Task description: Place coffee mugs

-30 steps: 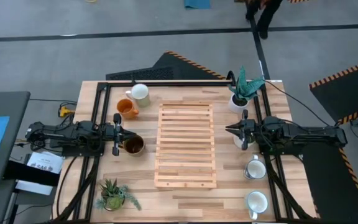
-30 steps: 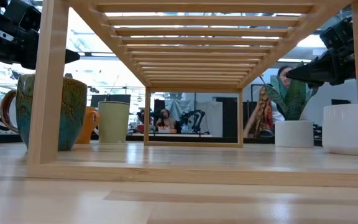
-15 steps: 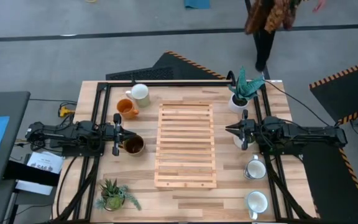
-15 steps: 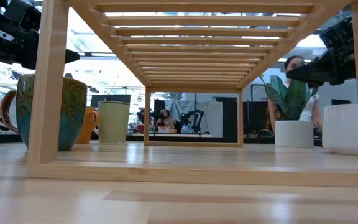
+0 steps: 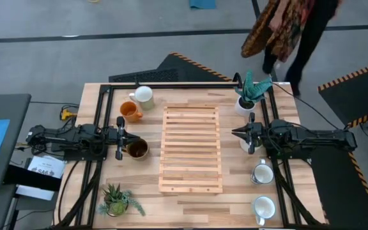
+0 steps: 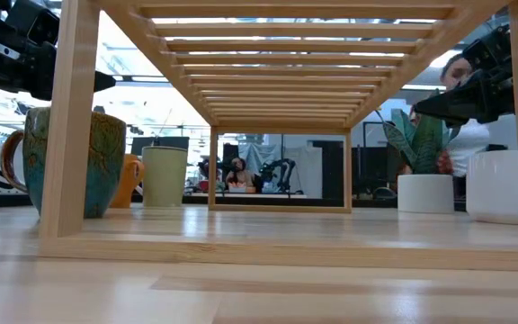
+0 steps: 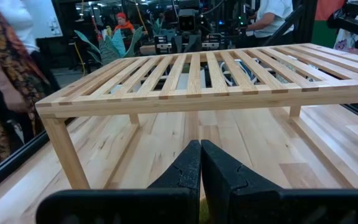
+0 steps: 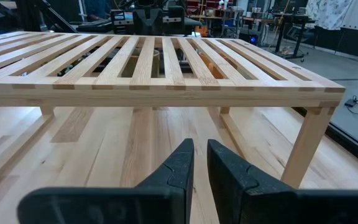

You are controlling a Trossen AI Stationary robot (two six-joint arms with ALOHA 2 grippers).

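On the table's left stand a pale mug (image 5: pixel 144 96), an orange mug (image 5: pixel 131 111) and a dark brown mug (image 5: pixel 137 149), which shows a green-brown side in the low view (image 6: pixel 70 162). On the right stand three white mugs: (image 5: pixel 247 144), (image 5: pixel 261 172), (image 5: pixel 263 207). My left gripper (image 5: pixel 135 135) (image 7: pixel 199 152) hovers shut just above and beside the dark mug, pointing at the slatted rack (image 5: pixel 191 148). My right gripper (image 5: pixel 234 133) (image 8: pixel 199 149) hovers over the farthest white mug, fingers nearly together, also facing the rack.
The wooden slatted rack stands on legs in the table's middle, with open space beneath it (image 6: pixel 277 225). A white pot with a teal plant (image 5: pixel 248 96) sits at the far right, a small spiky plant (image 5: pixel 115 199) at the near left. A person (image 5: pixel 286 29) walks beyond the far edge.
Both arms and all mugs have kept still. The person beyond the far edge has walked closer to the table's far right corner.
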